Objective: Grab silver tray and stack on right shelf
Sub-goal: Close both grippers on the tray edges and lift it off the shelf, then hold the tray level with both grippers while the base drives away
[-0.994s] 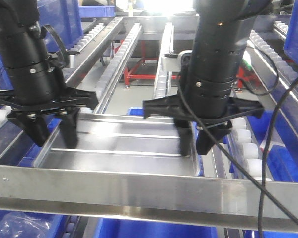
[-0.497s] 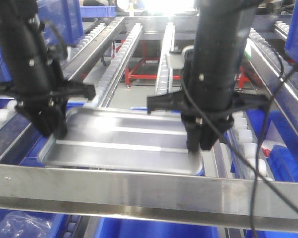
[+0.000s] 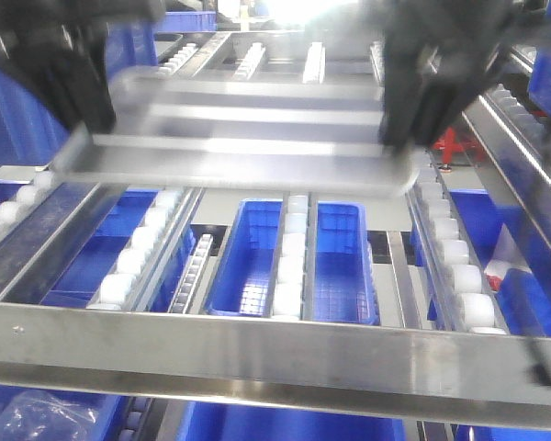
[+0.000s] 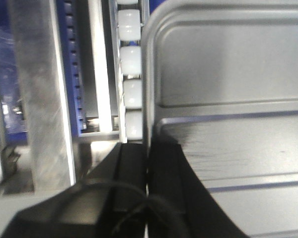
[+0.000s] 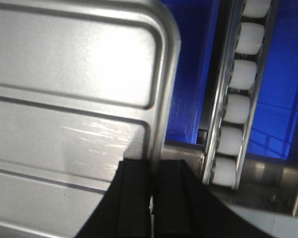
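Observation:
The silver tray (image 3: 248,138) hangs blurred in the air above the roller rails, held level at both short ends. My left gripper (image 3: 96,115) is shut on its left rim. In the left wrist view the tray (image 4: 228,99) lies to the right, and the black fingers (image 4: 134,163) pinch its edge. My right gripper (image 3: 399,129) is shut on the right rim. In the right wrist view the tray (image 5: 74,74) shows its raised ridges, with the fingers (image 5: 171,188) clamped on the rim. The shelf's wide flat front bar (image 3: 275,354) crosses the foreground.
Blue bins (image 3: 248,257) sit below the sloping rails of white rollers (image 3: 138,266). More rollers (image 3: 459,276) run down the right side, also seen beside the tray (image 5: 233,114). A black cable (image 3: 537,367) hangs at the lower right. Blue crates (image 3: 14,119) stand at the left.
Both grippers closed on the tray's ends and raised it off the rails. It now sits much higher in the front view, uncovering the blue bins beneath.

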Available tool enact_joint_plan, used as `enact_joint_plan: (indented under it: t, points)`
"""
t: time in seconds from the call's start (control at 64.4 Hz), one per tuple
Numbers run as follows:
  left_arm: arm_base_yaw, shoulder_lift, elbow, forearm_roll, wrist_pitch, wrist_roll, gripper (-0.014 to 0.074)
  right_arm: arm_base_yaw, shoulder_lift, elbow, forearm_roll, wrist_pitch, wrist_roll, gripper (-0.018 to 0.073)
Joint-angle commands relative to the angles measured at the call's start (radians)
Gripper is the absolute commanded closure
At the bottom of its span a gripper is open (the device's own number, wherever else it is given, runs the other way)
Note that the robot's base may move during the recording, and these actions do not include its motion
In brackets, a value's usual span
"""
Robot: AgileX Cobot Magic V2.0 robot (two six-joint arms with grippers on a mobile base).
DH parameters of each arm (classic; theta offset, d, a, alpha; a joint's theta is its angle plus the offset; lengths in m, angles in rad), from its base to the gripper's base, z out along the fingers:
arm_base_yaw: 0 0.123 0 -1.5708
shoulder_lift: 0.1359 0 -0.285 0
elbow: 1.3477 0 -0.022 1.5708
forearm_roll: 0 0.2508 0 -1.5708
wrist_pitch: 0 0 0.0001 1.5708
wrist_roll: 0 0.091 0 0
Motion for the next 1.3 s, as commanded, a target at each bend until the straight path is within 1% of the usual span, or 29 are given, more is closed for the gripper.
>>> enact_joint_plan:
  t: [0.0,0.062,0.14,0.217,0.248,0.388,0.575,0.73,1.289]
  points:
    - [-0.063,-0.077,-0.032,0.085,0.046,-0.068,0.0690,0.020,-0.088,-0.030,-0.019,0.006,-0.020,0.0502]
    - [-0.112,-0.086,-0.032,0.095,0.078,-0.086,0.0690,0.039,-0.114,-0.023,-0.019,0.030,-0.020,0.0502]
    - [-0.161,-0.088,-0.031,0.095,0.080,-0.098,0.0690,0.056,-0.131,-0.016,-0.019,0.049,-0.020,0.0502]
    - [-0.186,-0.088,-0.023,0.097,0.057,-0.114,0.0690,0.061,-0.136,-0.009,-0.021,0.054,-0.020,0.0502]
    - [-0.188,-0.088,-0.020,0.097,0.047,-0.130,0.0690,0.062,-0.136,-0.007,-0.021,0.054,-0.020,0.0502]
    - [-0.191,-0.088,-0.014,0.095,0.043,-0.130,0.0690,0.062,-0.135,-0.005,-0.021,0.065,-0.020,0.0502]
    - [-0.191,-0.088,-0.014,0.098,0.064,-0.130,0.0690,0.062,-0.135,-0.005,-0.021,0.069,-0.020,0.0502]
    - [-0.191,-0.088,-0.014,0.092,0.106,-0.130,0.0690,0.062,-0.135,-0.005,-0.021,0.078,-0.020,0.0502]
    - [-0.191,-0.088,-0.014,0.090,0.106,-0.130,0.0690,0.062,-0.135,-0.005,-0.021,0.078,-0.020,0.0502]
